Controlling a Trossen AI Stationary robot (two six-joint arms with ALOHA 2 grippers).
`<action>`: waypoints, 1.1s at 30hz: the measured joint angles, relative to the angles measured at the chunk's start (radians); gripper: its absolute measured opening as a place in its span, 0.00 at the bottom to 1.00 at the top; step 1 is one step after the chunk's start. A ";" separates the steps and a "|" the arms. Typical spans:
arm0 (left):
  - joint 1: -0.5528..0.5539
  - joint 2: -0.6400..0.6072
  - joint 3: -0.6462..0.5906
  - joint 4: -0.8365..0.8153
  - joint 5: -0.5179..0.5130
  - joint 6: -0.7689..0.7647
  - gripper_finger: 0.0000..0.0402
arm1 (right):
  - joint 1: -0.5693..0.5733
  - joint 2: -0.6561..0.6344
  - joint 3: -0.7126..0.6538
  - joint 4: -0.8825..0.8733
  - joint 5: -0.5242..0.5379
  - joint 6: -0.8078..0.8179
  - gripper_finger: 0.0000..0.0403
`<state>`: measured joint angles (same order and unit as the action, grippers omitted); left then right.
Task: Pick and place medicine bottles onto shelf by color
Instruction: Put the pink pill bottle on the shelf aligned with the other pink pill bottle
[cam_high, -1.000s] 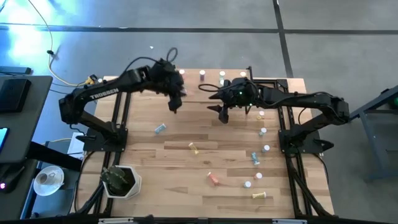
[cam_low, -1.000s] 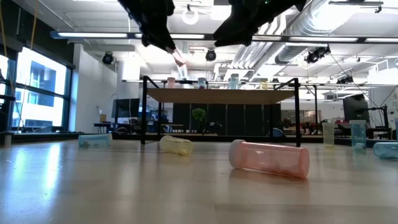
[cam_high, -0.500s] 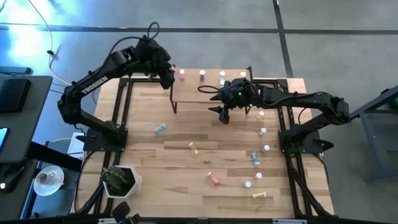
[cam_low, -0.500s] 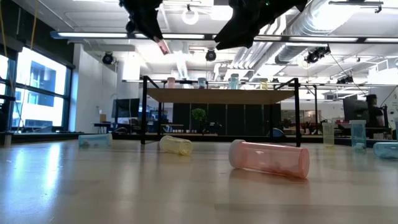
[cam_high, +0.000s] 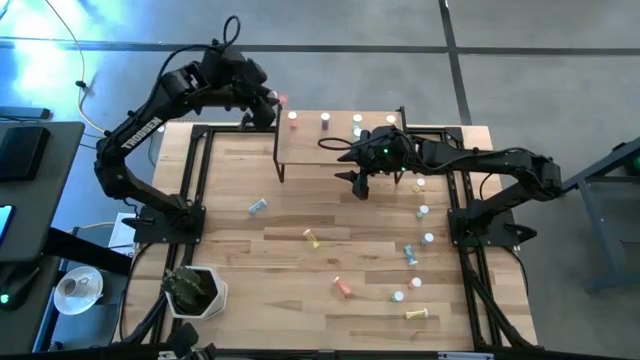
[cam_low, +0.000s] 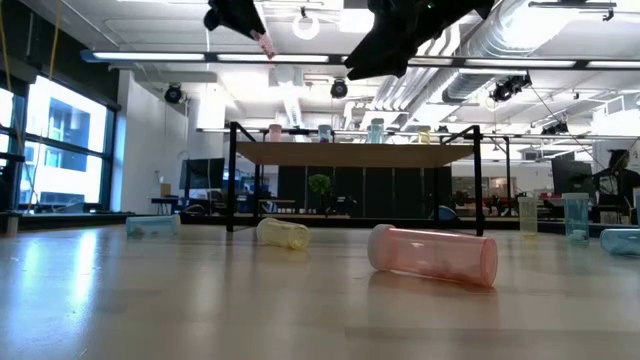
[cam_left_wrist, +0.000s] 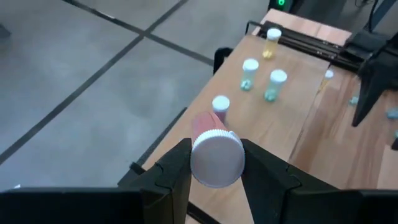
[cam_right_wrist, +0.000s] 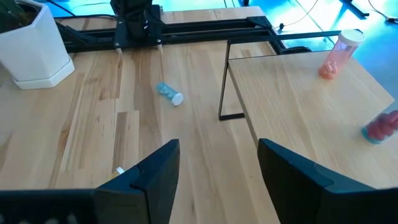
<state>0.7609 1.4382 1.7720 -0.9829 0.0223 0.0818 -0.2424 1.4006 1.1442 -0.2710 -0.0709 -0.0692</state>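
Two arms work over the wooden table. The left gripper is raised beyond the table's far edge, at about 11 o'clock from the table centre in the high view, just off the left end of the shelf. Its fingers are drawn in narrow and clamp a pink bottle with a white cap; in the high view the bottle shows just past the shelf's far-left corner.

On the shelf, bottles stand in a row along the far edge: a pink one, then others toward 1 o'clock.

The right gripper hangs over the shelf's near right part, at about 1 o'clock from centre, its fingers partly open with nothing between them.

More bottles lie on the table: a blue one at 9 o'clock, a yellow one near centre, a pink one at 5 o'clock, and several scattered at 3 to 5 o'clock. A white plant pot sits at 8 o'clock.
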 joint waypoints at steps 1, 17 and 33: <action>0.000 0.013 0.008 -0.001 0.000 0.000 0.28 | 0.000 0.000 0.000 0.000 0.000 0.000 0.52; -0.009 0.303 0.020 -0.162 0.029 0.000 0.28 | 0.001 0.000 0.000 -0.003 0.000 0.016 0.52; -0.011 0.372 0.020 -0.180 0.009 0.015 0.28 | 0.001 0.000 0.000 -0.010 0.000 0.016 0.52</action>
<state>0.7502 1.8099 1.7916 -1.1633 0.0315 0.0972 -0.2417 1.4010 1.1442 -0.2813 -0.0708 -0.0528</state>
